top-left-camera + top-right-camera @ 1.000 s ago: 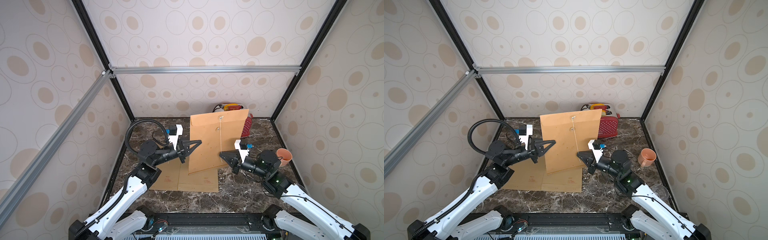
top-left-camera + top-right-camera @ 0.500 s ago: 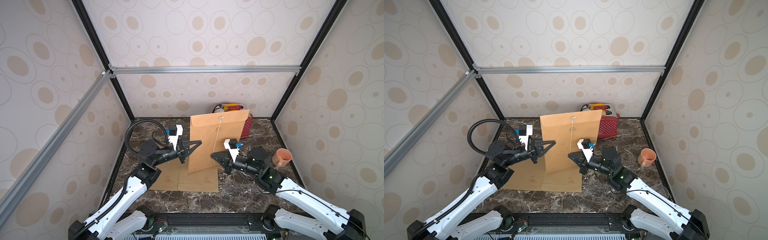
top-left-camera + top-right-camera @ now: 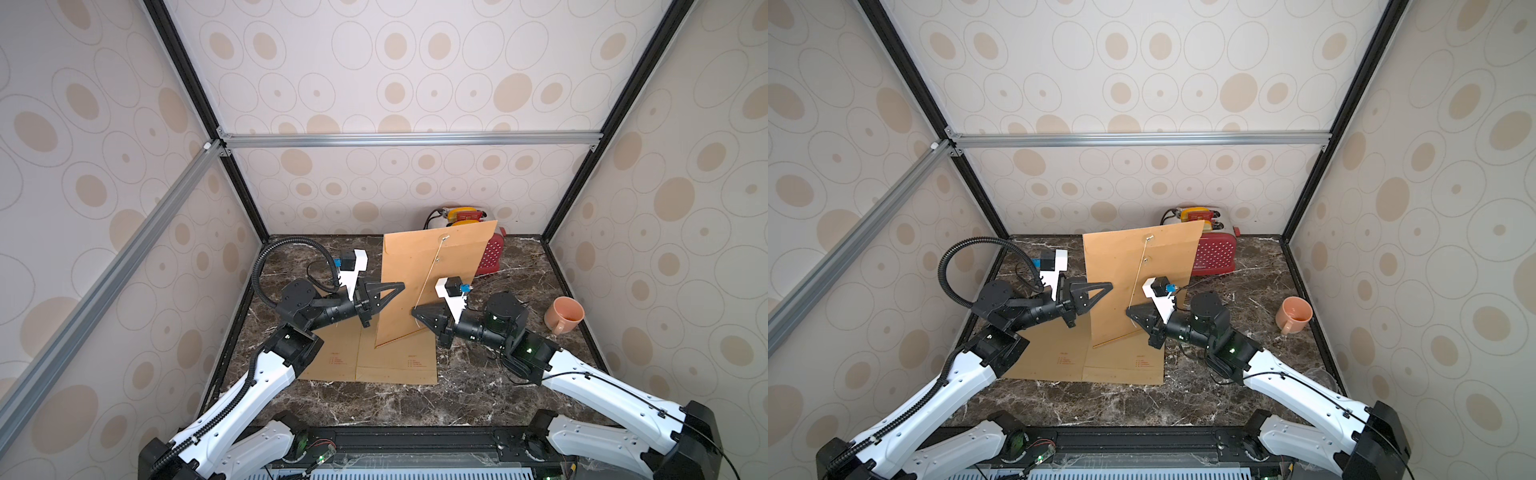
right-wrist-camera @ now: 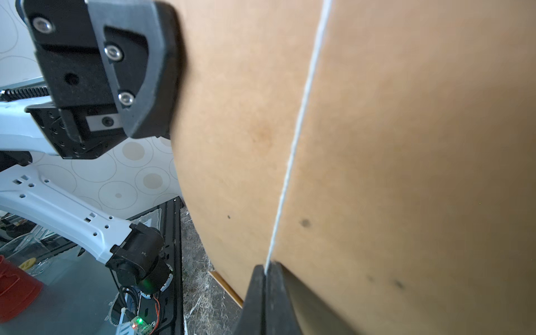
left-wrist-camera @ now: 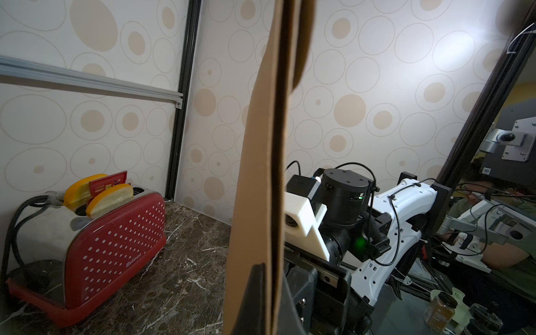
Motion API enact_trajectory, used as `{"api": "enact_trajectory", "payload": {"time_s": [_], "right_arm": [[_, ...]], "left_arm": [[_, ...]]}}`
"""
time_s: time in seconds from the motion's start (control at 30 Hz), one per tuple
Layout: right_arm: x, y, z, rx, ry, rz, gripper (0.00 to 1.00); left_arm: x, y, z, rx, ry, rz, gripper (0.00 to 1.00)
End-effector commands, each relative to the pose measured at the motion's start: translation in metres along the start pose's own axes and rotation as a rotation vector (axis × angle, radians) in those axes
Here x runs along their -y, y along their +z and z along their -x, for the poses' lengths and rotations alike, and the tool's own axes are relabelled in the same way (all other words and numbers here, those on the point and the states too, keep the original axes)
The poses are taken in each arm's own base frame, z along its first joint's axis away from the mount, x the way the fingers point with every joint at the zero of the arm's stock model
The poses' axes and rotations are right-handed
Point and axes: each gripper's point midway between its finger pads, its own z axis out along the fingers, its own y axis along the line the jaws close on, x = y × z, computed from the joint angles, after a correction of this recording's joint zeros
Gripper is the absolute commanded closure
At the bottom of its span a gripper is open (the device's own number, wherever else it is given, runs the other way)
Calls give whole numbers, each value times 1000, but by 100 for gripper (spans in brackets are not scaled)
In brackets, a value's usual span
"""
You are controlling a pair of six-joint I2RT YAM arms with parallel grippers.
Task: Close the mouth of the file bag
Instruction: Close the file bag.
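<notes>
A brown paper file bag point(image 3: 453, 266) point(image 3: 1113, 270) stands upright over the table in both top views. My left gripper point(image 3: 401, 286) point(image 3: 1109, 285) is shut on its left edge; in the left wrist view the fingers point(image 5: 271, 269) pinch the bag's edge point(image 5: 255, 174). A white string point(image 3: 430, 270) point(image 3: 1139, 270) runs taut from the button near the bag's top down to my right gripper point(image 3: 414, 311) point(image 3: 1128, 311). In the right wrist view that gripper point(image 4: 264, 269) is shut on the string point(image 4: 298, 130), close against the bag's face point(image 4: 406, 145).
Other brown envelopes point(image 3: 374, 357) point(image 3: 1100, 361) lie flat on the marble table under the held bag. A red toaster point(image 3: 492, 253) point(image 3: 1214, 253) point(image 5: 101, 240) stands at the back behind the bag. An orange cup point(image 3: 565, 313) point(image 3: 1293, 313) sits at the right edge.
My right gripper has moved left across the bag's face with the string, which now slants down to the left. The left gripper and the bag have stayed put.
</notes>
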Motion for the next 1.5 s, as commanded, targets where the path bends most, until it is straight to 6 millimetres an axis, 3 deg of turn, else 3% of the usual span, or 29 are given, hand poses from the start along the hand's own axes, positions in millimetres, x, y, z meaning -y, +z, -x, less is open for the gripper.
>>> {"api": "enact_trajectory", "payload": {"time_s": [0.0, 0.27, 0.63, 1.0, 1.47], "right_arm": [[-5, 4, 13, 31, -1, 17, 100], [-8, 8, 12, 28, -5, 28, 100], [-3, -10, 18, 64, -34, -39, 100], [-6, 13, 6, 18, 19, 29, 100], [-9, 11, 7, 26, 20, 31, 100]], "left_arm": [[13, 1, 19, 49, 36, -49, 100], [11, 2, 15, 31, 30, -49, 100], [14, 2, 16, 24, 34, -59, 100], [12, 2, 15, 20, 33, -47, 100], [15, 4, 14, 7, 18, -79, 100]]}}
